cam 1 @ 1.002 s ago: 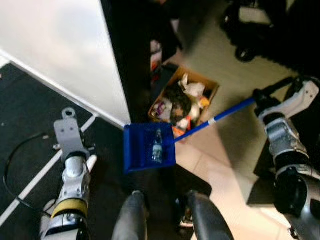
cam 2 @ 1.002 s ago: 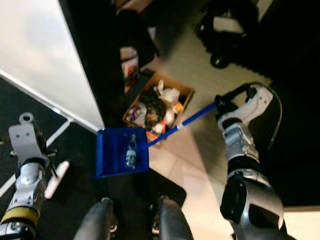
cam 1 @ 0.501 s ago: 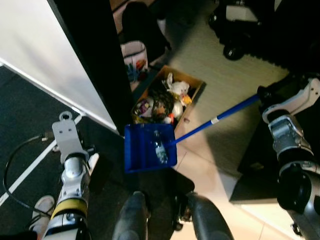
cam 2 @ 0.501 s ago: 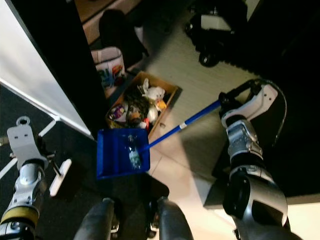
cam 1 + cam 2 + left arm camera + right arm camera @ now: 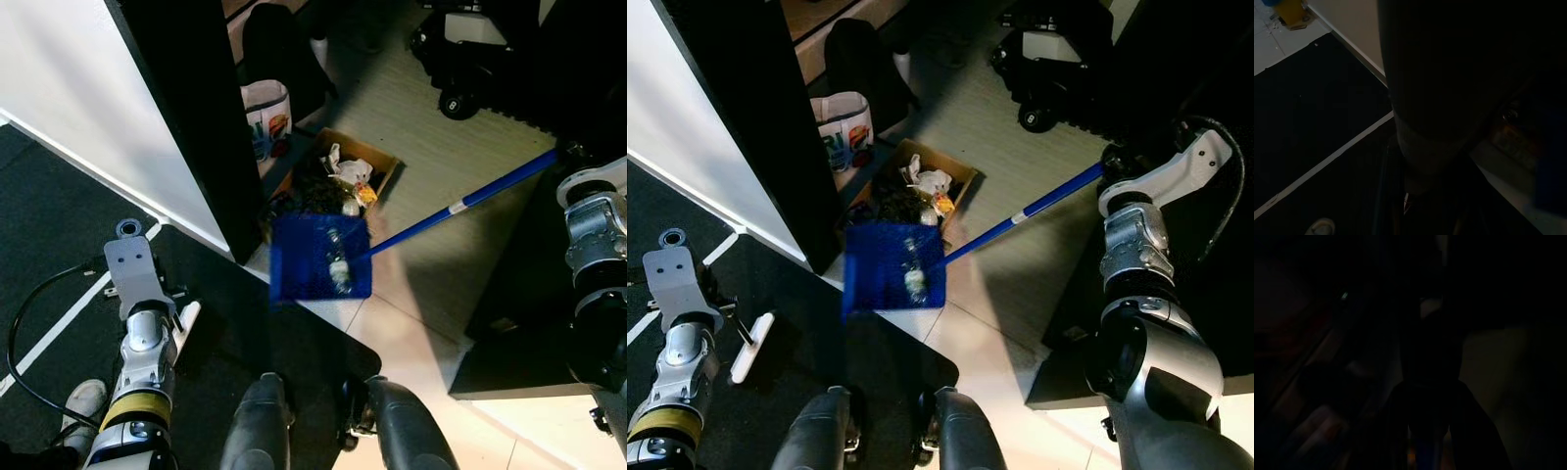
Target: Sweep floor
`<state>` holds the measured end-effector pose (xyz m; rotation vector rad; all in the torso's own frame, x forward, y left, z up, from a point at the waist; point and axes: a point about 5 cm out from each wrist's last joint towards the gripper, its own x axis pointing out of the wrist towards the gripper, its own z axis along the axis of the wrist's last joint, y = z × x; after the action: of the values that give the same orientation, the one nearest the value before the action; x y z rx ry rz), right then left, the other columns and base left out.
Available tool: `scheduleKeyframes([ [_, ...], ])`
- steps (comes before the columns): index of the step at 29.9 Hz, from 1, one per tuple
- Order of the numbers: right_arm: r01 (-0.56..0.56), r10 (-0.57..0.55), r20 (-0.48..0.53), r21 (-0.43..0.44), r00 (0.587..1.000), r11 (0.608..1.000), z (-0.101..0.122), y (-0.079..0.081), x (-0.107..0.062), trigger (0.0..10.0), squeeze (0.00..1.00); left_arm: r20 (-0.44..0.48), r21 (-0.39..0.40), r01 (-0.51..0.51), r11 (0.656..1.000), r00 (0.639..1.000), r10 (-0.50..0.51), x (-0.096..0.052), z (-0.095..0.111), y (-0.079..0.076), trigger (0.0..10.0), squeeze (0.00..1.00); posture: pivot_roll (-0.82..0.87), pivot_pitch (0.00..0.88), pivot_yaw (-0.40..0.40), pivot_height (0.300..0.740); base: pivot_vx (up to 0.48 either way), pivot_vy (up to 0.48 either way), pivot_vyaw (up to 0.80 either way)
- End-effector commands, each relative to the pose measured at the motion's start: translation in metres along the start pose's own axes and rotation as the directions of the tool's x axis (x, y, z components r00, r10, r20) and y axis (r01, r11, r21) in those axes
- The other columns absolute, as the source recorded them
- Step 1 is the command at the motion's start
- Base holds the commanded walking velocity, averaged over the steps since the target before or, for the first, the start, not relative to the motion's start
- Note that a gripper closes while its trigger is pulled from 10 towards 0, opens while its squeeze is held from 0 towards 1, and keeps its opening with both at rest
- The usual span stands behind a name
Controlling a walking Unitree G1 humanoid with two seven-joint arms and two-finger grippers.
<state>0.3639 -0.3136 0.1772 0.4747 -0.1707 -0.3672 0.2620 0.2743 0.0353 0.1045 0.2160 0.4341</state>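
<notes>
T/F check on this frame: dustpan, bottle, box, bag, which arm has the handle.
1. The dustpan is blue. True.
2. A bottle lies in the dustpan. True.
3. The left arm holds the dustpan's handle. False: the handle runs up to the right tool; the left arm hangs by the robot's side.
4. The cardboard box is empty. False: it is full of mixed trash.
5. A printed bag stands beside the box, against the dark panel. True.
6. The dustpan rests on the black mat. False: in the head views it sits over light tile, at the near end of the box.
</notes>
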Motion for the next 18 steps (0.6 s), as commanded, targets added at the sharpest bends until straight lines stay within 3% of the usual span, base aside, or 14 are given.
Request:
scheduleKeyframes([
  [1, 0.029, -0.029, 0.076, 0.003, 0.997, 1.0, 0.016, -0.002, 0.003, 10.0, 0.0, -0.039, -0.004, -0.006, 1.0, 0.999, 0.006, -0.006, -0.011, 0.003, 10.0, 0.0, 0.06, 0.124, -0.06, 0.74, 0.0, 0.0, 0.0],
  [8, 0.046, -0.047, 0.111, 0.004, 0.993, 0.999, 0.02, 0.001, 0.004, 10.0, 0.0, -0.024, -0.022, 0.006, 1.0, 1.0, -0.007, -0.006, -0.009, 0.003, 10.0, 0.0, 0.06, 0.127, -0.062, 0.74, 0.0, 0.0, 0.0],
  [13, 0.074, -0.078, 0.153, 0.031, 0.985, 0.997, 0.029, 0.004, 0.007, 10.0, 0.0, 0.001, 0.016, 0.018, 1.0, 1.0, -0.018, -0.008, -0.006, 0.005, 10.0, 0.0, 0.06, 0.127, -0.061, 0.74, 0.448, 0.0, 0.0],
  [18, 0.087, -0.094, 0.172, 0.051, 0.98, 0.995, 0.035, 0.007, 0.009, 10.0, 0.0, -0.007, 0.004, 0.001, 1.0, 1.0, -0.001, -0.007, -0.007, 0.009, 10.0, 0.0, 0.06, 0.125, -0.06, 0.74, 0.48, 0.0, 0.0],
])
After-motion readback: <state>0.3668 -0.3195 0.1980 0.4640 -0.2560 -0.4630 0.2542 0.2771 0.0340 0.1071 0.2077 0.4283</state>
